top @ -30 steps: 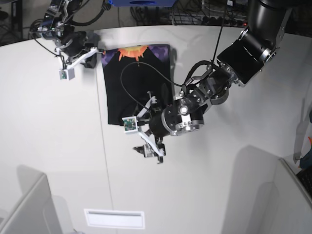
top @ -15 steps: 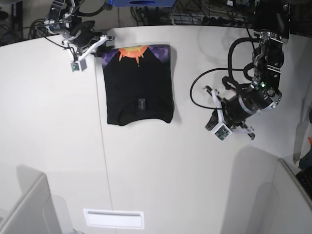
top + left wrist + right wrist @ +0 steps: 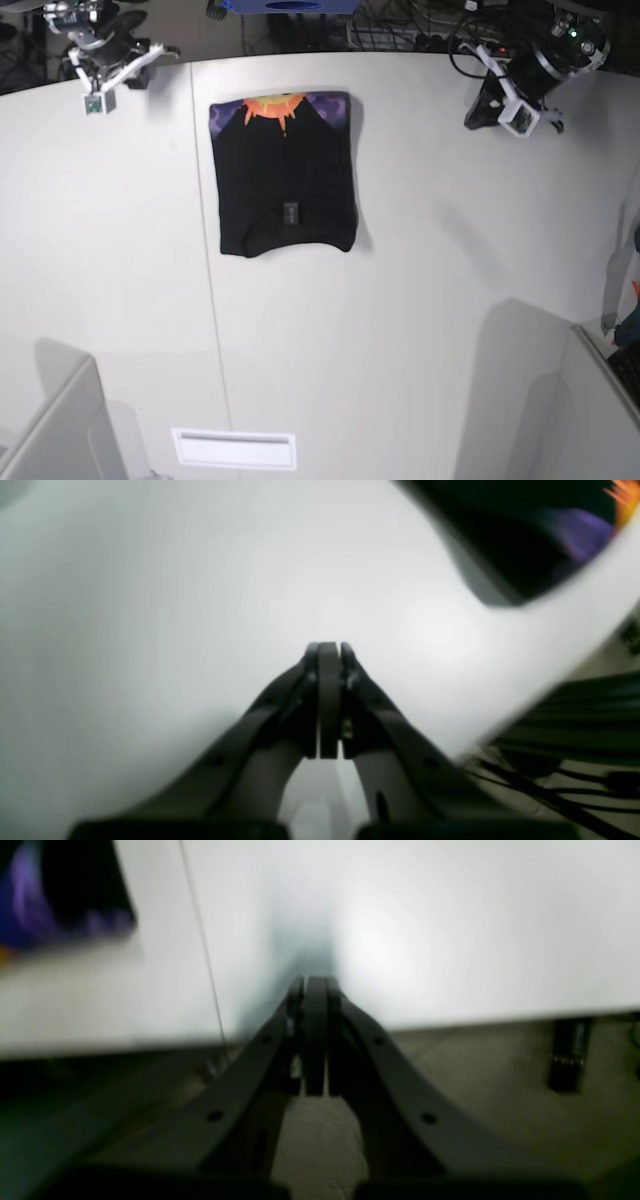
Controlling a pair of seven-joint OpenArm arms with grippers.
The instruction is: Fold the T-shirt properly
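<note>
The T-shirt [image 3: 285,175] lies folded near the tabletop's [image 3: 420,320] far edge; both grippers, left gripper [image 3: 327,652] and right gripper [image 3: 314,985], are closed empty.

The black T-shirt [image 3: 285,175] lies flat on the white counter [image 3: 420,300], folded into a neat upright rectangle. Purple and orange sun print [image 3: 275,106] along the far edge, small tag [image 3: 291,212] near the collar end.

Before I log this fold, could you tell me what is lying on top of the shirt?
Nothing rests on the shirt; only its own small tag shows. The inner layers are covered.
</note>
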